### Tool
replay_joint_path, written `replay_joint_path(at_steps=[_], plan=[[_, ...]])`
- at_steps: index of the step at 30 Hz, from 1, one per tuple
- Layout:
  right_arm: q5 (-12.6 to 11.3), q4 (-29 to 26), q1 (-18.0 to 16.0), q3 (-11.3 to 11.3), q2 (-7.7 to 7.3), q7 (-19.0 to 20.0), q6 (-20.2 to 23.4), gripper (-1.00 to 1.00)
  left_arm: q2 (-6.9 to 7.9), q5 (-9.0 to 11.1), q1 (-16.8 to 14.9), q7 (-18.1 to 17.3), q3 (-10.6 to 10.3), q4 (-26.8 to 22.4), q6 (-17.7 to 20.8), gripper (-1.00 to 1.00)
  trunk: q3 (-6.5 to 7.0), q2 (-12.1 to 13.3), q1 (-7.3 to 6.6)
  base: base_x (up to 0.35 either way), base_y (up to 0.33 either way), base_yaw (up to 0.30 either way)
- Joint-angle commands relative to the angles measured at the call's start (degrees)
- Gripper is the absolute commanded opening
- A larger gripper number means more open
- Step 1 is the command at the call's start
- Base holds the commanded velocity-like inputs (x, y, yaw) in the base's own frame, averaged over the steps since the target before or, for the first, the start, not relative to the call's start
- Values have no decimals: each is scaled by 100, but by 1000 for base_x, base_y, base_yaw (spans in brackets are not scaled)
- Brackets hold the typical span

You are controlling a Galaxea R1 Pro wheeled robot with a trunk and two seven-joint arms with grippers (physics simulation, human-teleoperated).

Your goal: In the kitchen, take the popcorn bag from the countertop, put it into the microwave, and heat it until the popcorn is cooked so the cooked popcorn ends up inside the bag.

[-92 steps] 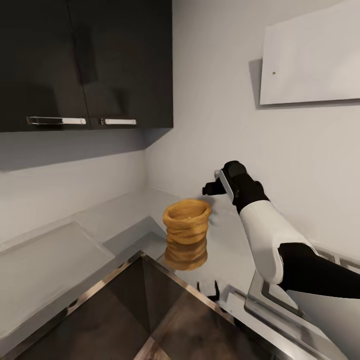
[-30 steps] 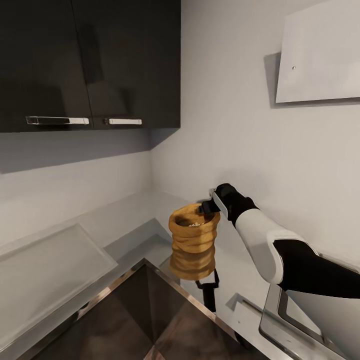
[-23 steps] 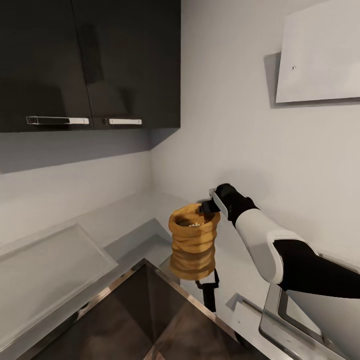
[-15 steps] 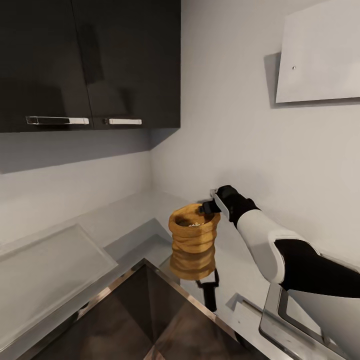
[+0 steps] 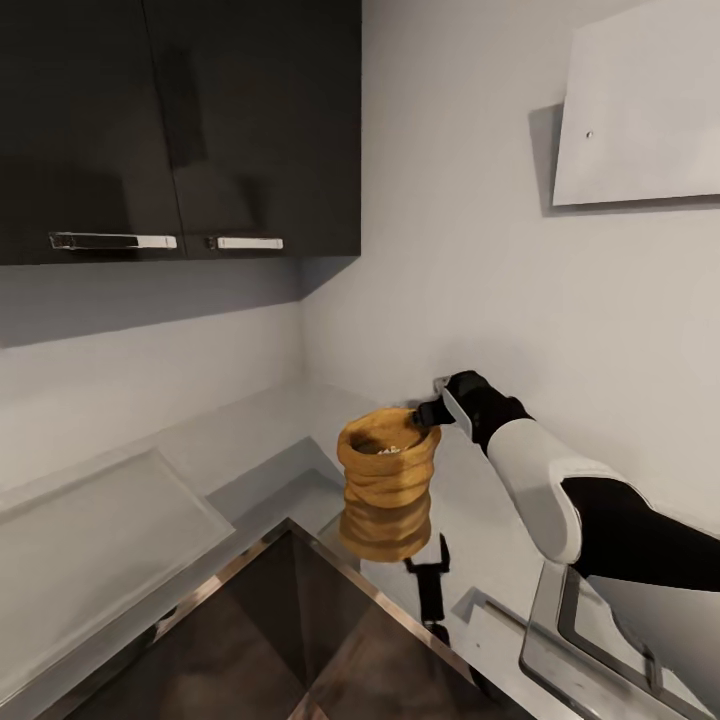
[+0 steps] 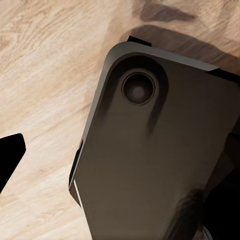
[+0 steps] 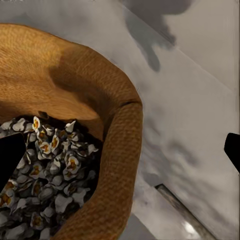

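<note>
The popcorn bag (image 5: 388,482), a tan wrinkled sack with a rolled rim, stands upright on the grey glossy countertop (image 5: 480,520) in the corner. My right gripper (image 5: 426,413) is at the far right part of its rim. In the right wrist view the right gripper (image 7: 120,155) is open and straddles the rim (image 7: 117,165), with one black fingertip (image 7: 10,160) over the popped kernels (image 7: 45,170) inside and the other fingertip (image 7: 233,150) outside over the worktop. My left gripper (image 6: 120,160) hangs over a wooden floor, one black fingertip (image 6: 10,156) at the frame's edge. The microwave is out of view.
Dark wall cabinets (image 5: 180,120) with metal handles hang above the left run of counter. A pale raised slab (image 5: 90,530) lies there. The counter's shiny front edge (image 5: 330,560) borders dark fronts below. A metal frame (image 5: 570,640) sits at the right. A white panel (image 5: 640,110) hangs on the wall.
Over the last half second my right gripper has shifted slightly to the right along the bag's rim; the bag stays put. Earlier still, the gripper came down from above and right of the bag.
</note>
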Motion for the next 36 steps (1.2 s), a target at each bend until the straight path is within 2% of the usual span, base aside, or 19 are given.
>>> replay_joint_path(at_steps=[1,10,17,27,32,36], plan=[[56,-9,-2,-35,5,20,29,100,-1,-1,-2,4,36,-5,-11,100,-7,-4,1,122,0,0],[50,27,-2,-21,82,11,32,100,4,1,-4,3,36,-5,-3,100,-7,-4,1,55,0,0],[50,393,-2,-21,71,10,-269,100,4,2,-4,4,36,-5,-7,100,-7,-4,1,116,0,0],[69,612,-2,-21,27,11,-335,100,-1,4,-2,10,36,-5,-2,100,-7,-4,1,5,0,0],[15,488,-5,-154,94,-68,-250,100,12,14,-3,2,36,-12,-11,100,-7,-4,1,0,0,0],[19,359,-7,-141,110,-141,-379,100,15,13,-3,-3,36,-13,-11,100,-7,-4,1,0,0,0]])
